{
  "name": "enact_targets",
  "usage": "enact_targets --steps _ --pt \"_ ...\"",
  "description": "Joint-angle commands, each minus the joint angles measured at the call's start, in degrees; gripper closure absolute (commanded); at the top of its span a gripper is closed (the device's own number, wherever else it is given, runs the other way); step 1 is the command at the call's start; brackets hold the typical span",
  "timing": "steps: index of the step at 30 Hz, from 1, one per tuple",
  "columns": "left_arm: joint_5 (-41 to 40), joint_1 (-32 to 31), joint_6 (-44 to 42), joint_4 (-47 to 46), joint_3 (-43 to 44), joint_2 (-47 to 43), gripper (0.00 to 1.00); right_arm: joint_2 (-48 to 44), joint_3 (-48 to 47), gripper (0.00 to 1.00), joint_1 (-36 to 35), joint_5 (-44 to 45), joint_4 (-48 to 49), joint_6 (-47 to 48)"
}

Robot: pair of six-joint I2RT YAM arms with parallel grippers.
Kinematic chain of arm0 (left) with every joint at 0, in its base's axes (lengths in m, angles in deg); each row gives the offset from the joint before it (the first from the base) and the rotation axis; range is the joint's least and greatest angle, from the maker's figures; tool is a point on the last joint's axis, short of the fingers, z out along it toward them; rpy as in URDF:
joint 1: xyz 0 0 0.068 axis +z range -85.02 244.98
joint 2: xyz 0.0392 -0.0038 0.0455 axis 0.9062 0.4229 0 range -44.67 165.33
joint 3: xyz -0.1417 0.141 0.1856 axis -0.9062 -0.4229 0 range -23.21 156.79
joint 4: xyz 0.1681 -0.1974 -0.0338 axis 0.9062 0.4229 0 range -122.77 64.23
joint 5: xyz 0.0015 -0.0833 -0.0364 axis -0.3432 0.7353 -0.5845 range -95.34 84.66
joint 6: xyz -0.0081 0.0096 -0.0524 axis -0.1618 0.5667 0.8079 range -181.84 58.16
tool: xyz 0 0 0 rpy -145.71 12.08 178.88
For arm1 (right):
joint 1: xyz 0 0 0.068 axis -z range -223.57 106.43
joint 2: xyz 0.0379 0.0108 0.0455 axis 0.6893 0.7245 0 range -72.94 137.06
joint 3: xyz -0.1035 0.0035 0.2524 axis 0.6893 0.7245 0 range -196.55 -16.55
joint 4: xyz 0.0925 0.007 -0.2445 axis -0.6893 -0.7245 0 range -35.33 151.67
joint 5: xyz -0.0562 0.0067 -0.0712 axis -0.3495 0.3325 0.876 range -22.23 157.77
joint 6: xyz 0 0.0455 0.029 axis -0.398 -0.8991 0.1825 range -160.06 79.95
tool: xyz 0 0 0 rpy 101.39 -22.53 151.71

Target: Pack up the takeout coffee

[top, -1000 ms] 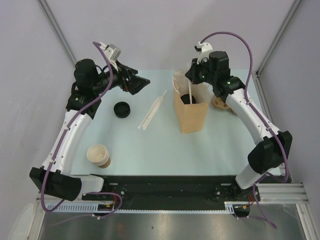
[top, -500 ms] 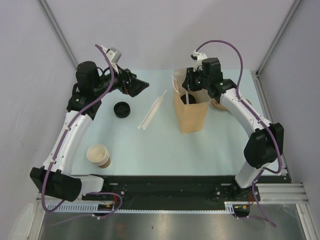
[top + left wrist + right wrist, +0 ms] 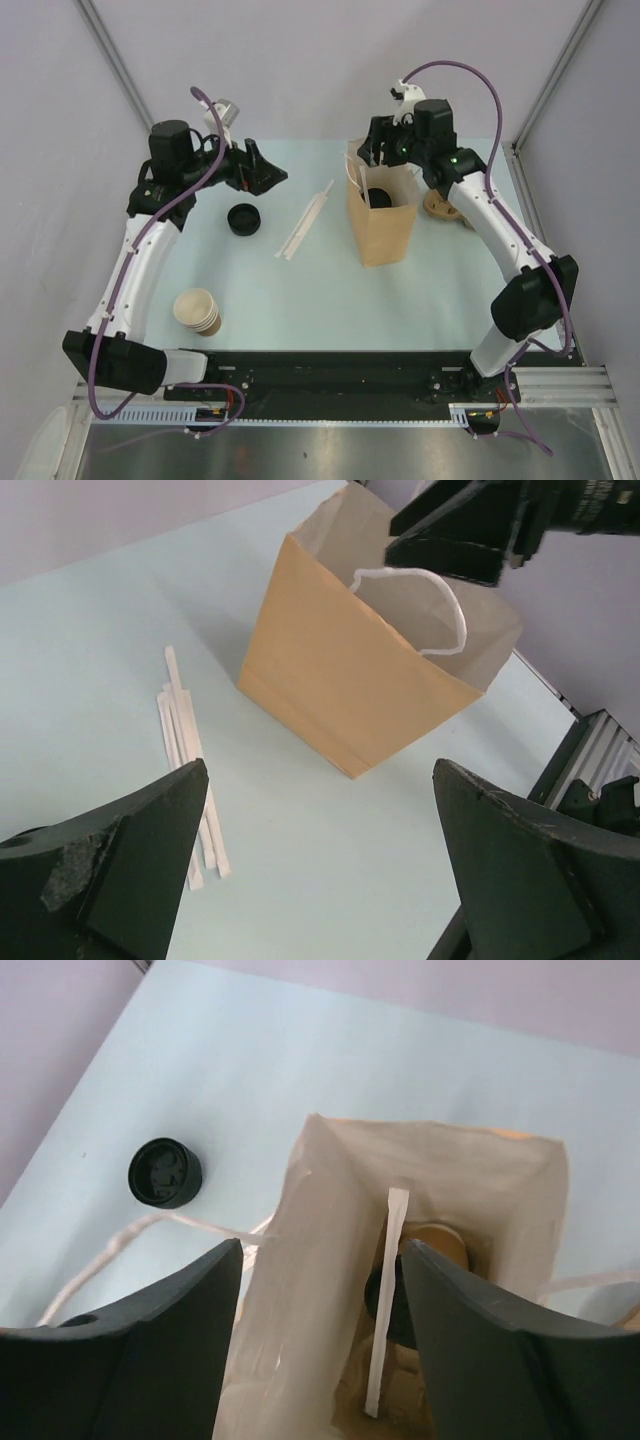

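The takeout coffee (image 3: 440,1241) is inside the brown paper bag (image 3: 381,232). Its black lid (image 3: 378,197) shows through the bag's open mouth, and in the right wrist view the tan cup wall shows behind it. A white wrapped straw (image 3: 386,1300) leans inside the bag in front of the cup. My right gripper (image 3: 372,152) hovers over the bag's mouth, open, with nothing between its fingers (image 3: 322,1250). My left gripper (image 3: 268,172) hangs wide open and empty above the table, left of the bag (image 3: 320,770).
A spare black lid (image 3: 243,218) lies on the pale table left of several wrapped straws (image 3: 305,220). A stack of lidless paper cups (image 3: 198,311) sits at the near left. A tan cup carrier (image 3: 445,208) is behind the right arm, right of the bag. The bag's white handles (image 3: 440,605) stand up.
My right gripper went from shut to open over the bag and let go of the straw, which now rests inside. The left arm drew back slightly to the left.
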Motion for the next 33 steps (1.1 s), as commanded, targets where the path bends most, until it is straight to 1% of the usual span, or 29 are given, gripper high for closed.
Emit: enact_targets --steps 1,2,5,6,8,12,15,17,20,21,24,27,30,33 --pt "0.49 1.69 -2.91 7.17 6.04 1.61 0.0 -6.94 -4.59 0.25 -0.13 -0.69 2.81 1.03" --pt "0.4 1.79 -4.13 8.76 8.31 2.14 0.01 -8.86 -4.68 0.18 -0.13 -0.43 2.99 1.91" --pt "-0.4 1.96 -6.77 15.27 12.89 4.24 0.01 -12.82 -4.07 0.02 0.57 2.02 2.29 3.4" --pt "-0.57 1.96 -7.47 17.46 13.69 4.6 0.0 -13.97 -3.54 0.0 0.92 2.56 1.42 3.41" --pt "-1.7 1.96 -8.36 19.23 14.75 4.87 0.0 -18.09 -1.35 0.0 2.68 3.35 0.53 3.58" --pt "-8.63 1.96 -12.66 23.97 15.81 5.48 0.0 -25.31 3.93 0.0 5.4 4.32 -3.77 5.87" --pt "-11.72 1.96 -14.51 25.56 14.85 5.22 0.01 -29.78 7.44 0.0 10.75 3.53 -7.8 5.52" --pt "-14.1 1.87 -15.21 25.74 11.86 4.61 0.0 -32.25 9.9 0.0 13.65 2.92 -9.66 5.61" --pt "-16.47 1.87 -15.57 25.3 5.54 2.5 0.01 -37.0 15.26 0.0 15.5 2.56 -13.87 6.57" --pt "-16.65 1.79 -15.83 24.78 3.7 1.28 0.01 -39.27 18.15 0.0 15.86 2.39 -14.58 7.44" --pt "-19.11 1.35 -16.88 23.64 -4.82 -1.36 0.01 -41.66 22.81 0.0 16.74 2.91 -17.48 8.59" --pt "-21.22 0.91 -17.67 22.58 -10.18 -3.39 0.01 -44.04 25.64 0.01 17.01 2.91 -19.68 9.47" --pt "-22.28 0.56 -18.29 22.05 -13.97 -5.5 0.01 -45.97 29.41 0.0 17.27 2.74 -20.74 9.39" --pt "-22.45 0.56 -18.55 21.53 -15.83 -7.08 0.01 -47.47 32.32 0.0 17.88 2.39 -20.3 8.95"
